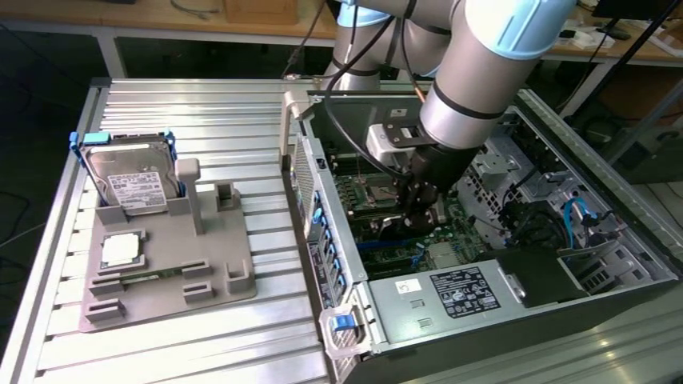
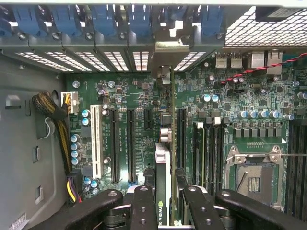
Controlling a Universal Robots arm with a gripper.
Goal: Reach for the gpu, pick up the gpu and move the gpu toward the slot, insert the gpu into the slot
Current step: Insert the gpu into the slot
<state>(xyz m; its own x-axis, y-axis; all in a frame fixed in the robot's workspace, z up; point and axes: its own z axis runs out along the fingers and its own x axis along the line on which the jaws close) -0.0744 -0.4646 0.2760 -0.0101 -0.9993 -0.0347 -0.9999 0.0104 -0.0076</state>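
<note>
One gripper [image 2: 165, 201] was closed on the gpu [image 2: 163, 158], fingers [image 2: 144, 206] clamping it from both sides. Card stood on edge inside the open PC case [image 1: 597, 208], long axis running from the gripper toward the rear bracket wall [image 2: 144, 52], bracket end pointing at those vents, lower edge down at the green motherboard [image 2: 139, 96]; whether it sat in the slot, cannot tell. Case lay on a ribbed metal table [image 1: 192, 104]; a grey fixture [image 1: 171, 264] held a hard drive [image 1: 133, 180] and CPU chip [image 1: 123, 250]. Wooden benches [image 1: 160, 20] stood behind.
</note>
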